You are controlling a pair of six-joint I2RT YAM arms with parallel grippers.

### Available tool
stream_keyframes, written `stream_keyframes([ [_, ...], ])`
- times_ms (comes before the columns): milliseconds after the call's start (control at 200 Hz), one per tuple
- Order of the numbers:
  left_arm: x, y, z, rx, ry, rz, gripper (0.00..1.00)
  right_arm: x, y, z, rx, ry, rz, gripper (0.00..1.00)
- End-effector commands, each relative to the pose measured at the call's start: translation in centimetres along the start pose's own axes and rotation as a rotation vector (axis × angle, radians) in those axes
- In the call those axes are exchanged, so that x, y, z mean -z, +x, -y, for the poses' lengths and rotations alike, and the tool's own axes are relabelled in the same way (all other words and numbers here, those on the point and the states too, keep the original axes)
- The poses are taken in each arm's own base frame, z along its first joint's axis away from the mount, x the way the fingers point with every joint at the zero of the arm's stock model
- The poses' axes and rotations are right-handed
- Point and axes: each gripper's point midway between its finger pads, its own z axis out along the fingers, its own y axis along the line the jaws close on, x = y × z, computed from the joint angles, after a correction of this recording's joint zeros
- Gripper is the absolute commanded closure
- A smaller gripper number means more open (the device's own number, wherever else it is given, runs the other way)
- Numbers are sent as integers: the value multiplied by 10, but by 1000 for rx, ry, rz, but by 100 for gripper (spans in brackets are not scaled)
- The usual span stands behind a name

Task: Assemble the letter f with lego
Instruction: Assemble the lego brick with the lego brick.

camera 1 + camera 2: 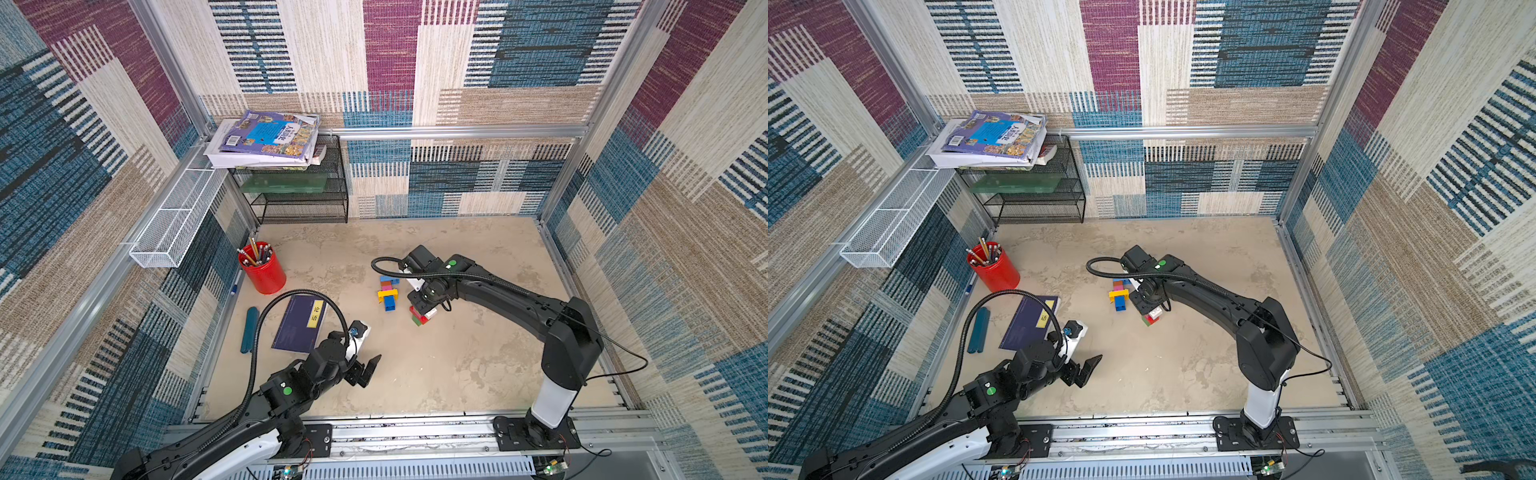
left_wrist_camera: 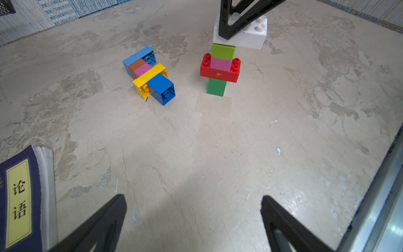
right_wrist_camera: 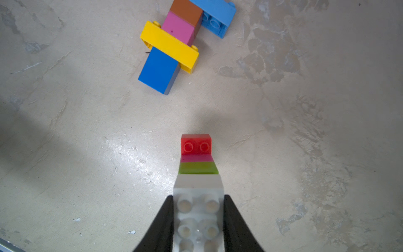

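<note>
Bright, even light from above fills both top views, whose edges bow outward. In my right wrist view, glare shines on the worktop (image 3: 135, 161) just ahead of my right jaws, with a soft shadow beyond; the white brick (image 3: 198, 185) between them is blurred. My left jaws look soft-edged over a faint grey shadow.
</note>
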Motion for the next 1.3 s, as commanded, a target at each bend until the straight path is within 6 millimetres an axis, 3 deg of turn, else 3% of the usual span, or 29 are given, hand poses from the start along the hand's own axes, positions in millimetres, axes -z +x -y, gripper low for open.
stream_keyframes([
  [0,1,-7,-1,6,-6,23,1,-1,2,0,14,10,-16,71],
  [546,1,-7,-1,6,-5,23,1,-13,19,-10,25,-29,-101,71],
  [1292,-1,-6,0,3,-4,15,1,-36,61,-13,-25,-12,-265,74],
])
